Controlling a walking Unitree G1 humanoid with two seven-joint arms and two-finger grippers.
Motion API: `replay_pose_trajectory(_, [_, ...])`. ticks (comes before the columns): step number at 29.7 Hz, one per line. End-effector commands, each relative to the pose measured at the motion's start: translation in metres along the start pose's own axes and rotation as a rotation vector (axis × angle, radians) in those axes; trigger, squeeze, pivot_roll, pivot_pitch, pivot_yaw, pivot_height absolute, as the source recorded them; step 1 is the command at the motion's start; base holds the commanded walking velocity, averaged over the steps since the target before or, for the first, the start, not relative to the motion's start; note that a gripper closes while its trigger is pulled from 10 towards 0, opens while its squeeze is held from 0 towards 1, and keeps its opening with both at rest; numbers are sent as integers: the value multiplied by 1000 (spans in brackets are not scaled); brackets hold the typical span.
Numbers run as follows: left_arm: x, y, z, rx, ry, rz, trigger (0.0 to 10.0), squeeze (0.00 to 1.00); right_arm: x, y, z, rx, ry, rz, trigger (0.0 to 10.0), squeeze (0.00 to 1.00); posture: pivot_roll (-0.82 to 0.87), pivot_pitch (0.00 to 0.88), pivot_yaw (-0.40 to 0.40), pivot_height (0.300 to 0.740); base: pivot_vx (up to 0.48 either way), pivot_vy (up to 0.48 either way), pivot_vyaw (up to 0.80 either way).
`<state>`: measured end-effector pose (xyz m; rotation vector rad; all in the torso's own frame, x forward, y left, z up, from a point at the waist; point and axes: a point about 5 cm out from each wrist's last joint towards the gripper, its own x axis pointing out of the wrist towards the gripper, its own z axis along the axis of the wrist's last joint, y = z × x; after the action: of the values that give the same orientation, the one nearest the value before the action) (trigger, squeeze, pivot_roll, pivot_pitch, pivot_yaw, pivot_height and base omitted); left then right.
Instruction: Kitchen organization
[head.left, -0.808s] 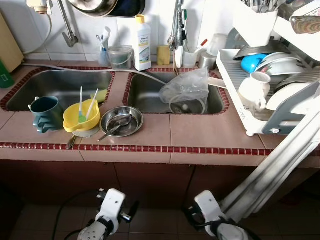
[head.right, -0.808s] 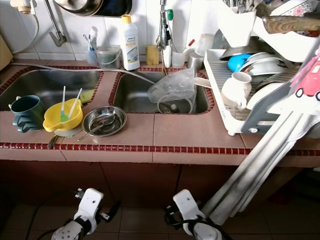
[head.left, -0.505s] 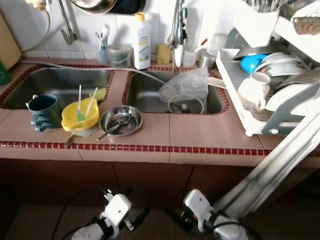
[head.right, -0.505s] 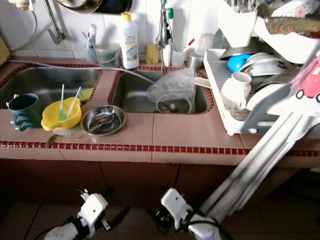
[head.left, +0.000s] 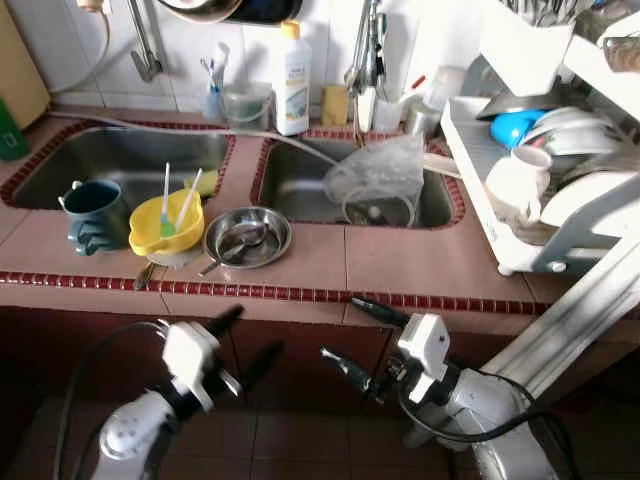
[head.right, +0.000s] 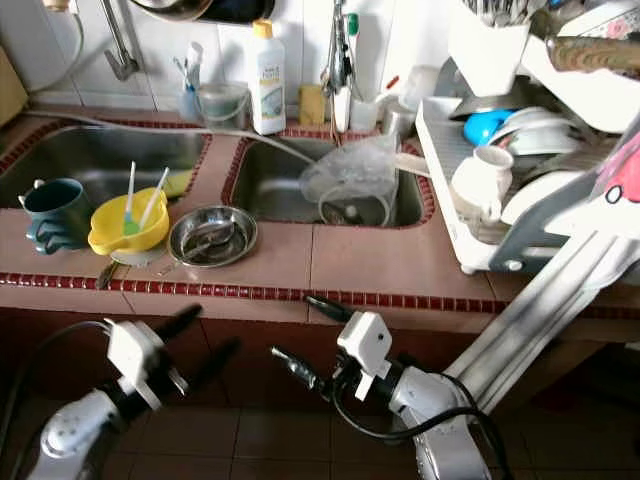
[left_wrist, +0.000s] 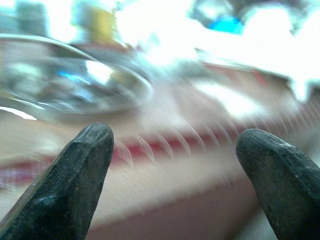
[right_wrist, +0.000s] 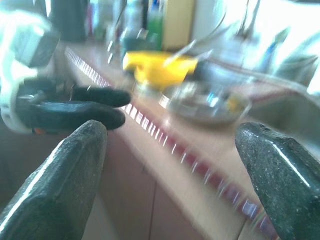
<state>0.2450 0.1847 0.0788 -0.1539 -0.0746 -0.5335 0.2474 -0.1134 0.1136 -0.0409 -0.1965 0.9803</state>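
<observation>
On the tiled counter in front of two sinks stand a teal mug (head.left: 93, 212), a yellow bowl (head.left: 165, 222) holding two plastic utensils, and a steel bowl (head.left: 247, 237) with a spoon in it. A clear plastic bag (head.left: 378, 180) lies over a pot in the right sink. My left gripper (head.left: 245, 342) is open, in front of the counter's front edge and the steel bowl (left_wrist: 75, 85). My right gripper (head.left: 355, 338) is open too, just in front of the edge, right of the left one. In the right wrist view, blurred, are the yellow bowl (right_wrist: 160, 67) and the left gripper (right_wrist: 75, 105).
A white dish rack (head.left: 500, 250) with cups, plates and a blue bowl stands at the counter's right end. A detergent bottle (head.left: 293, 80), sponge and cups line the back wall. A red tile trim (head.left: 300, 293) marks the counter's front edge; dark cabinet fronts are below.
Both arms have risen from below the counter top to about its height, fingers pointing toward it. The camera has shifted slightly.
</observation>
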Motion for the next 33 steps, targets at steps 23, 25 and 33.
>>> replay_pose_trajectory(23, [63,-14,71,-78,-159,379,10000,0,25,-64,46,54,-159,-601,10000,0,-26,0,-3,740,0,0,0])
replay_pose_trajectory(25, [68,-14,71,-34,-150,388,10000,0,27,-68,46,77,-144,-617,10000,0,-22,0,13,740,0,0,0])
replay_pose_trajectory(33, [80,-25,74,51,-131,359,10000,0,31,-70,52,54,-164,-691,10000,0,-5,0,18,740,0,0,0])
